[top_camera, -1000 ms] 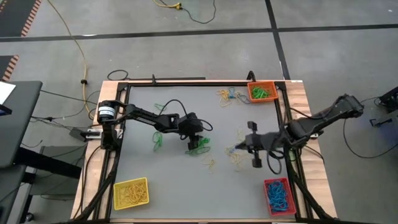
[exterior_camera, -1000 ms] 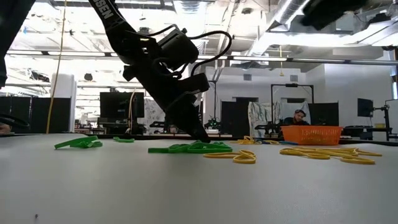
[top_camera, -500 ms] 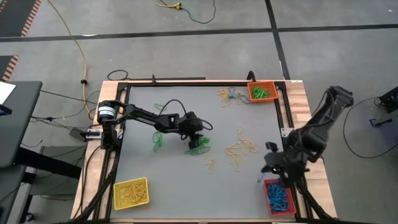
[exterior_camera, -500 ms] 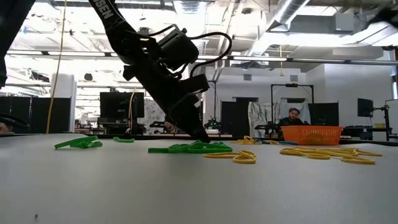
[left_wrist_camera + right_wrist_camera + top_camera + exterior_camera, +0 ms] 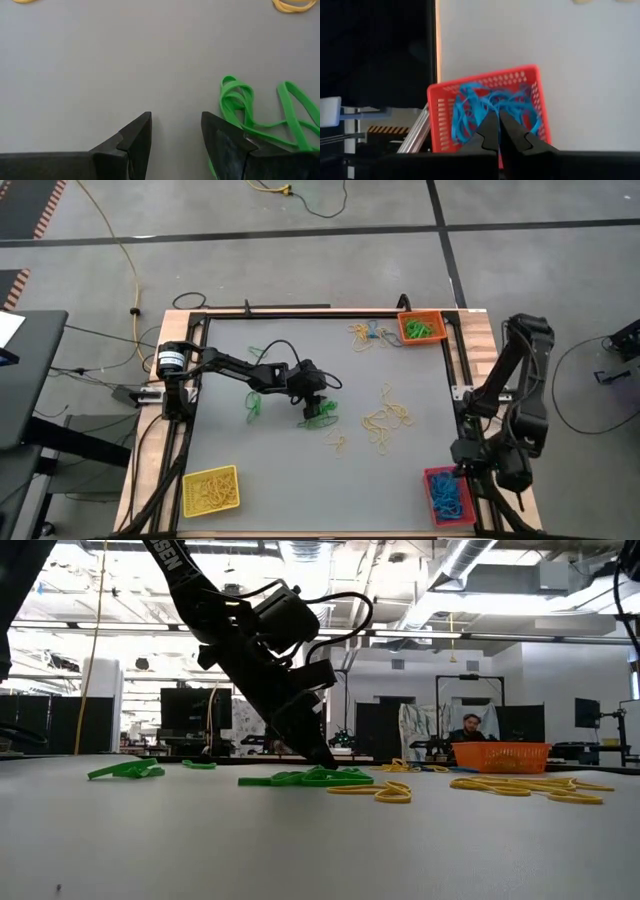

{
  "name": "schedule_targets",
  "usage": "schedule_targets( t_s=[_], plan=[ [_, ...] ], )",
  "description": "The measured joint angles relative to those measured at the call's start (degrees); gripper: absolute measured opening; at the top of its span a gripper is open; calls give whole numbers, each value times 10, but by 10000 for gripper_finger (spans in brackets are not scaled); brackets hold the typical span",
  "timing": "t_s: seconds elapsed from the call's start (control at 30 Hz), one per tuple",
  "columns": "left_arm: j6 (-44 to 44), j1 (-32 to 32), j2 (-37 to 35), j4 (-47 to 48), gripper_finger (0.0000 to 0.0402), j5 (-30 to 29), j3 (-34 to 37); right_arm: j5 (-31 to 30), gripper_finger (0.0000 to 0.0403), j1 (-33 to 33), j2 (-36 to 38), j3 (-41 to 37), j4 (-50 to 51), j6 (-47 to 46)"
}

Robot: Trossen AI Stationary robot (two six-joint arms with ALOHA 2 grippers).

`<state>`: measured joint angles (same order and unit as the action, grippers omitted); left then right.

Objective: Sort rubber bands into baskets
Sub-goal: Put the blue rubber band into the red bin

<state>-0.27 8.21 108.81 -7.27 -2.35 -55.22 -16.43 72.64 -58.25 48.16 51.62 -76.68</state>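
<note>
I see left gripper (image 5: 175, 131) open over the green rubber bands (image 5: 240, 107); right gripper (image 5: 499, 131) closed, holding a blue rubber band, above red basket (image 5: 440, 117)

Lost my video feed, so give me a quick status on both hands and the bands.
Left hand open, low beside green rubber bands mid-table. Right hand shut over red basket of blue bands. Yellow bands loose on table. Nothing blocking.

Bright overhead lighting, soft shadows; low view background overexposed.
</note>
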Motion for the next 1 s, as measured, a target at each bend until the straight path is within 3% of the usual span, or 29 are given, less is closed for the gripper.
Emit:
schedule_targets(
  t_s=[0.2, 0.53, 0.77, 1.0],
  plan=[
    [0, 0, 0, 0, 163, 0, 0, 22, 24, 29, -52, 0, -15, -70],
    [0, 0, 0, 0, 163, 0, 0, 87, 24, 9, -149, 0, -98, -75],
    [0, 0, 0, 1, 163, 0, 0, 93, 25, -17, -182, 0, -102, -75],
    [0, 0, 0, 1, 163, 0, 0, 92, 54, -31, -198, 0, -98, -72]
  ],
)
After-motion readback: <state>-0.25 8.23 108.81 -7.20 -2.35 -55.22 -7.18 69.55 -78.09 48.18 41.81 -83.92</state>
